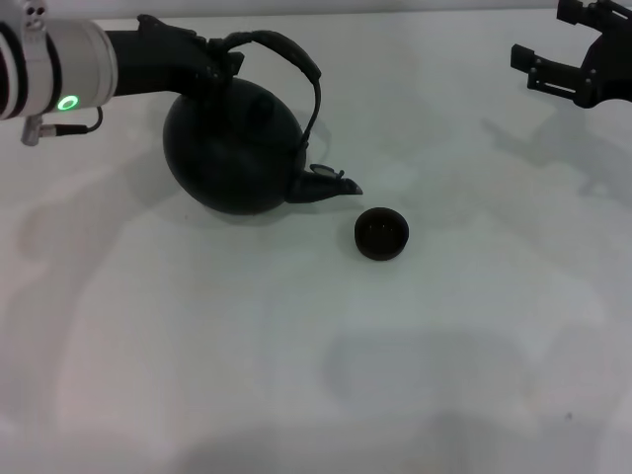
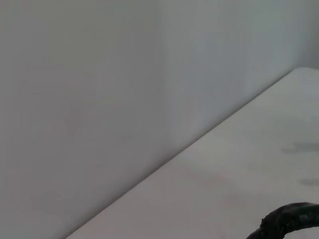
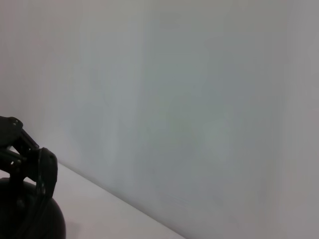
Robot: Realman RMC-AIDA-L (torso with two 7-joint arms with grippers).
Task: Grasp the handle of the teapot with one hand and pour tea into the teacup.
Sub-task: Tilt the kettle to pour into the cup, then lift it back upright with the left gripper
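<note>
The big round black teapot (image 1: 232, 148) is tilted, its short spout (image 1: 331, 184) dipping toward the right. My left gripper (image 1: 212, 59) comes in from the upper left and is shut on the left end of the arched black handle (image 1: 296, 59). A piece of that handle (image 2: 291, 219) shows in the left wrist view. The small black teacup (image 1: 381, 234) stands on the table just right of and nearer than the spout tip, apart from it. The right wrist view catches the teapot (image 3: 30, 221) with the left gripper (image 3: 30, 159) above it. My right gripper (image 1: 565, 49) hangs open at the far right.
The white table (image 1: 316, 375) runs wide and bare in front of the pot and the cup. A pale wall (image 2: 99, 99) stands behind the table's far edge.
</note>
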